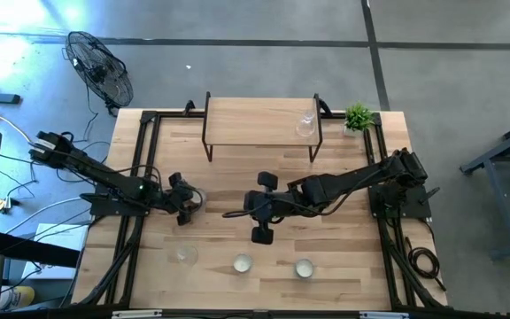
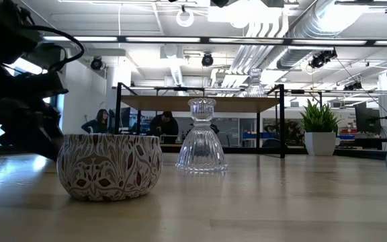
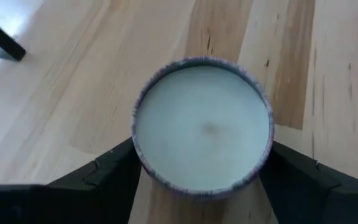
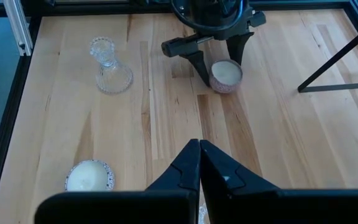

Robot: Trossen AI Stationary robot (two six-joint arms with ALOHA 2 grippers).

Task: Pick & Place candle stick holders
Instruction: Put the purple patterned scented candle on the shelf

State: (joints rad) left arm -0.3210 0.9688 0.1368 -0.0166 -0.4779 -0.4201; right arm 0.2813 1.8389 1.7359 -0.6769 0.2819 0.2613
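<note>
High view, read from the front edge of the table (image 1: 343, 248) toward the back.

Front row: glass holder (image 1: 184, 254) at 7 o'clock, upright; middle tealight cup (image 1: 242, 263) at 6 o'clock; right-hand tealight cup (image 1: 304, 268) at 5 o'clock. All three well apart from one another, probably so that fingers can pass on either side of each. None touched, so judged as waiting to be picked.

Mid table, 9 o'clock: left gripper (image 1: 189, 202) lowered over the gripped tealight cup (image 1: 195, 197). Wrist-view detail: white wax face upward, one dark finger (image 3: 104, 177) against each opposite side of the round wall, apparently clamped on it. Grip taken across the widest part, presumably to stop the short cup tipping or rolling out. Base seemingly on the wood, lift not yet made.

Centre: right gripper (image 1: 233, 213) off the wood, pointing toward 9 o'clock, fingers pressed together on nothing; idle, and clear of the other arm's working space.

Back, 12 o'clock: raised wooden shelf (image 1: 237, 120) on dark legs, carrying a shelf glass holder (image 1: 306, 124) near its 3 o'clock end, so probably the drop-off place. Beyond that end, at 1 o'clock: small green plant (image 1: 357, 117), no part of the job.
</note>
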